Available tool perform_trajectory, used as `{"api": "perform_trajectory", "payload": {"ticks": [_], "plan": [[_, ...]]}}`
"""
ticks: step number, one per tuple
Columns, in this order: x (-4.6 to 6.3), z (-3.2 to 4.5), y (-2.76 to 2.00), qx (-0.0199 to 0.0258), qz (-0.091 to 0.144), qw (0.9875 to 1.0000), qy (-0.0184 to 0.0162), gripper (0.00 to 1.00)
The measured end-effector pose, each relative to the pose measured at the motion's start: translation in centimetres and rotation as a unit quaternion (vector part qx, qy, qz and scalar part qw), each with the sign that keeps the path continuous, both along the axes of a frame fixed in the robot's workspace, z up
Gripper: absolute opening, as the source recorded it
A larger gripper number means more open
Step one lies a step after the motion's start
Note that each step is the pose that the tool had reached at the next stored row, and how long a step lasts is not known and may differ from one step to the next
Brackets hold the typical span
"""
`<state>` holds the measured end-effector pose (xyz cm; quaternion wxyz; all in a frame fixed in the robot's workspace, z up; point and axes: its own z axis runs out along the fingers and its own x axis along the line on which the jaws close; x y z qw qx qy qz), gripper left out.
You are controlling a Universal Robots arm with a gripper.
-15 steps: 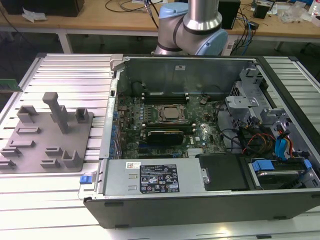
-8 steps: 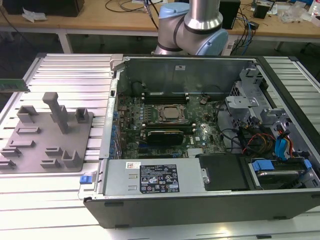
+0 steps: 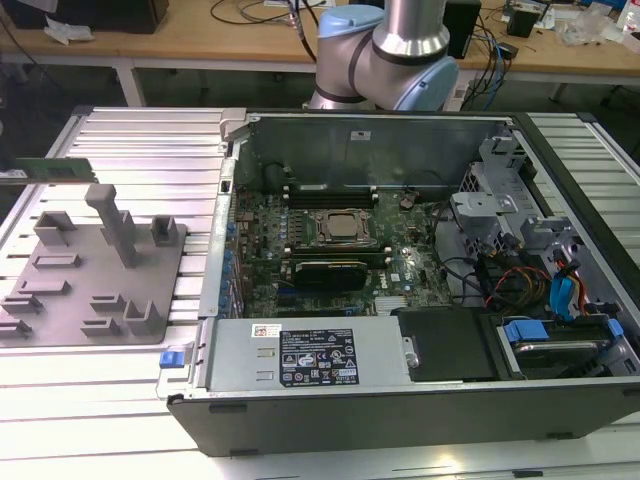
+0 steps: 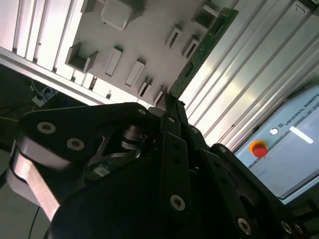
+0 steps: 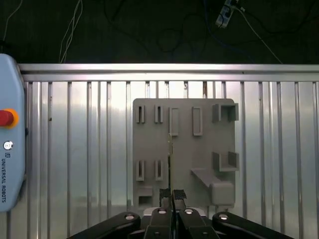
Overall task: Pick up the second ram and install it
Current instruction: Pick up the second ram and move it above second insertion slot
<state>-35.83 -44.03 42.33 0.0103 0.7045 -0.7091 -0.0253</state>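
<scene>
Ram (image 4: 205, 42): green strip clamped near its middle between the closed fingers of the hand (image 4: 168, 102), held over the grey fixture plate (image 3: 100, 260) on the counter (image 3: 150, 140), at the exterior view's left of the open computer case (image 3: 400, 400).

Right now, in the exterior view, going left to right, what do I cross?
second ram → blue latch clip → CPU socket → blue drive handle

Ribbed shiny metal table (image 5: 75, 149); matt plastic fixture (image 5: 184, 149).
</scene>
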Motion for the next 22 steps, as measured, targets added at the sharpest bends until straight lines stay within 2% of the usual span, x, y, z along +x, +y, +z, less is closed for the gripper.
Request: {"api": "perform_trajectory", "payload": {"ticks": [4,12,14,16,18,22], "plan": [[3.1,0.00,0.01,0.0000,0.000,1.0000,0.0000,0.09],[6.6,0.00,0.00,0.0000,0.000,1.0000,0.0000,0.09],[8.2,0.00,0.00,0.0000,0.000,1.0000,0.0000,0.09],[9.1,-0.01,0.00,0.0000,0.000,1.0000,0.0000,0.09],[11.4,0.00,0.00,0.0000,0.000,1.0000,0.0005,0.09],[14.6,0.00,0.00,0.0000,0.000,1.0000,0.0012,0.09]]}}
